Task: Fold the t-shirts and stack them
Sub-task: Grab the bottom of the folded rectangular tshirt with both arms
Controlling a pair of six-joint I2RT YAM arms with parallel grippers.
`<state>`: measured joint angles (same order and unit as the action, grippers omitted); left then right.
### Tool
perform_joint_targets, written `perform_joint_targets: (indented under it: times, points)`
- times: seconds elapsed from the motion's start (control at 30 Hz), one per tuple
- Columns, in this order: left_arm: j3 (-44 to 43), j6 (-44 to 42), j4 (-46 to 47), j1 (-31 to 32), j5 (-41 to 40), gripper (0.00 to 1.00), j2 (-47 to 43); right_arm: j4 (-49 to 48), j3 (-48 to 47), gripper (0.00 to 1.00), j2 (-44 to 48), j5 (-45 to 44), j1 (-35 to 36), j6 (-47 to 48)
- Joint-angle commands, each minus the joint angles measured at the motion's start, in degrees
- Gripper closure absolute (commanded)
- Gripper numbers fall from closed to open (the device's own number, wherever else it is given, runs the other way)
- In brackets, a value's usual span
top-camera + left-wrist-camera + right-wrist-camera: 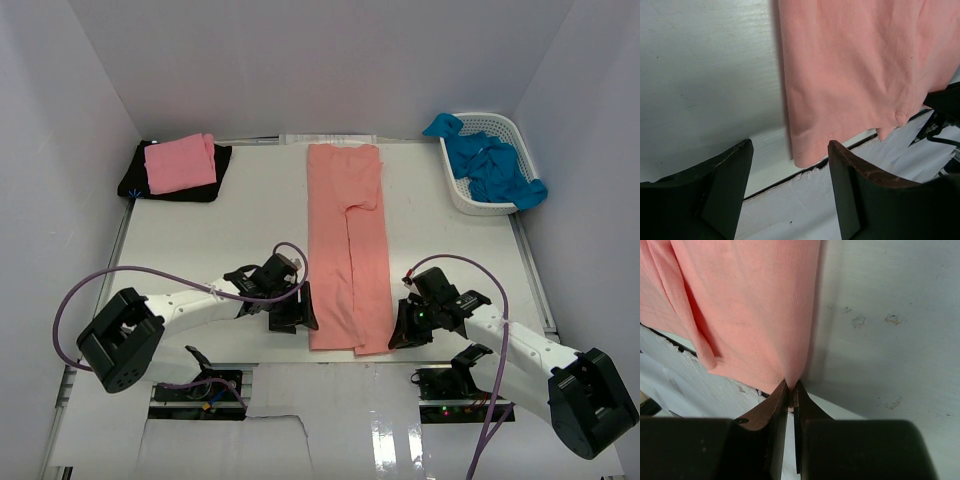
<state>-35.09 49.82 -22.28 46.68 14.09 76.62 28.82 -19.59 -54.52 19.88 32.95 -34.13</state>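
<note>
A salmon-coral t-shirt point(347, 245) lies folded into a long narrow strip down the middle of the table. My right gripper point(401, 332) is at its near right corner, shut on the hem point(790, 377). At the near left corner my left gripper point(297, 313) stands open; the shirt's corner point(805, 155) lies between the fingers, untouched. A folded lighter pink t-shirt point(180, 163) rests on a black t-shirt point(212, 172) at the far left. Bright blue t-shirts point(495, 165) fill the basket at the far right.
The white lattice basket point(462, 188) stands at the far right corner. White walls close in the table on three sides. A seam in the table surface point(790, 177) runs just below the shirt's near hem.
</note>
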Motion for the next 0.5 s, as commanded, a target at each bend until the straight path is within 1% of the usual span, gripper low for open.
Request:
perform_joint_targets:
  times: [0.0, 0.03, 0.13, 0.47]
  points:
    - [0.64, 0.01, 0.57, 0.96, -1.87, 0.28, 0.46, 0.36, 0.96, 0.88, 0.03, -0.98, -0.17, 0.47]
    - [0.64, 0.1, 0.57, 1.14, -1.7, 0.31, 0.46, 0.36, 0.87, 0.88, -0.14, -0.98, -0.17, 0.47]
    - [0.64, 0.53, 0.49, 1.57, -0.82, 0.33, 0.64, 0.36, 0.61, 0.88, -0.23, -1.07, -0.17, 0.64]
    - [1.26, 3.0, 1.8, 5.61, -1.34, 0.34, 2.74, 0.27, 0.96, 0.88, 0.2, -1.07, -0.17, 0.73]
